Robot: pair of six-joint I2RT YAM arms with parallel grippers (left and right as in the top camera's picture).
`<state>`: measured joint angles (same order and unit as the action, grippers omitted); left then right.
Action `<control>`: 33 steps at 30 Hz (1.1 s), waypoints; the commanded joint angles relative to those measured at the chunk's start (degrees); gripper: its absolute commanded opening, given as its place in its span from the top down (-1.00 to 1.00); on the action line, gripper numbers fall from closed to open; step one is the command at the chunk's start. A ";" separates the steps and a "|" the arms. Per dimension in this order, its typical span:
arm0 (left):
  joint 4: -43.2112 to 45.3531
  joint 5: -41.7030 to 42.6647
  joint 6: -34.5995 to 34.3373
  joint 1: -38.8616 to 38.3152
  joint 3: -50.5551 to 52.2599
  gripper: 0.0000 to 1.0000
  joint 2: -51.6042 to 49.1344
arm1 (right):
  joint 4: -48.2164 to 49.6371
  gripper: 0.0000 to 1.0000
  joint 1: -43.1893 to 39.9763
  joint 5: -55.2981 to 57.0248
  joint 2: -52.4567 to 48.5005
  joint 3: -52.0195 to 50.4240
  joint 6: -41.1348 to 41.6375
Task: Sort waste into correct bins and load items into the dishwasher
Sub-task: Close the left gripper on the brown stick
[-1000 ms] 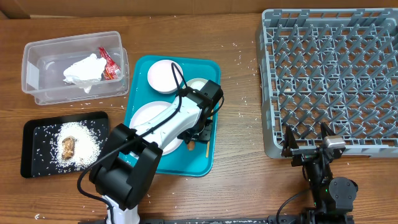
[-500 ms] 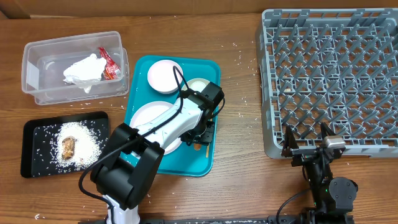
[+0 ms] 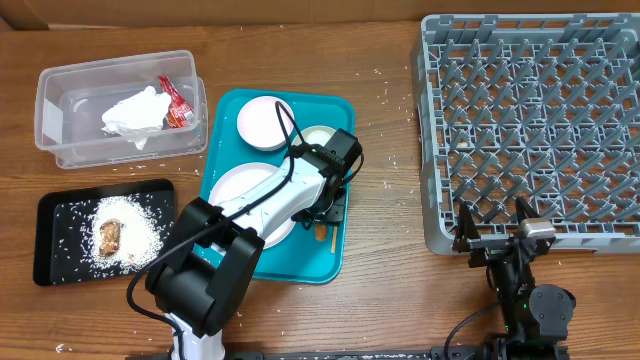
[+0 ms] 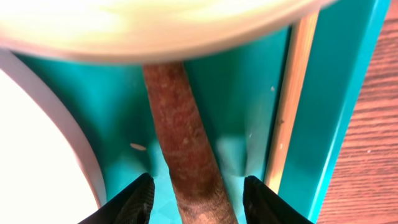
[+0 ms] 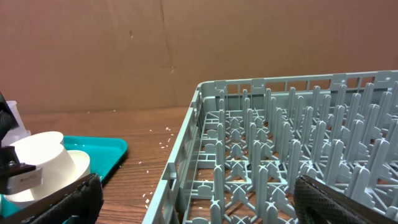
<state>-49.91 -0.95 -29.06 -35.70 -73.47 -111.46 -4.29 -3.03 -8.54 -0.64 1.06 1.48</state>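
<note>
Partway — crumpled white paper napkin (image 3: 130, 110) lay in clear plastic tub (image 3: 60, 100), grey pegged dish rack (image 3: 530, 120) empty, left gripper (image 4: 198, 193) jaws spread astride long brown wooden utensil (image 4: 183, 155) on teal tray (image 3: 300, 262) beside round white plates (image 3: 263, 122) — right gripper (image 3: 493, 222) gaped wide.

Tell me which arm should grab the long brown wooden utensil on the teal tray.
Left: the left gripper, open, straddles the long brown wooden utensil on the teal tray. The right gripper sits open by the dish rack, far off.

A teal serving tray (image 3: 300, 262) lies left of centre on the brown wood-grain counter (image 3: 390, 300) — its long side running near to far. Behind the counter's far edge stands a plain brown board wall (image 5: 124, 50) — one vertical seam showing.
</note>
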 commanded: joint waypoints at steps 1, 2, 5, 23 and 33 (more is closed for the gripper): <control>0.50 -0.96 -1.90 -0.33 0.37 0.02 -0.74 | 0.26 -1.00 -0.33 0.52 0.04 -0.59 -0.22; 0.63 -0.96 -1.97 -0.33 0.37 0.02 -0.74 | 0.26 -1.00 -0.33 0.52 0.04 -0.59 -0.22; 0.70 -0.96 -2.40 -0.33 0.37 0.03 -0.74 | 0.26 -1.00 -0.31 0.52 0.04 -0.59 -0.22; 0.63 3.93 -3.78 -0.33 2.71 0.35 -0.72 | 0.26 -1.00 -0.33 0.52 0.04 -0.59 -0.22; -7.96 3.98 -3.76 -0.33 -3.19 0.47 -0.37 | 0.26 -1.00 -0.33 0.52 0.04 -0.59 -0.20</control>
<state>-56.42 2.17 -32.08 -35.70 -73.17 -111.53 -4.25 -3.01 -8.51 -0.64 1.06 1.48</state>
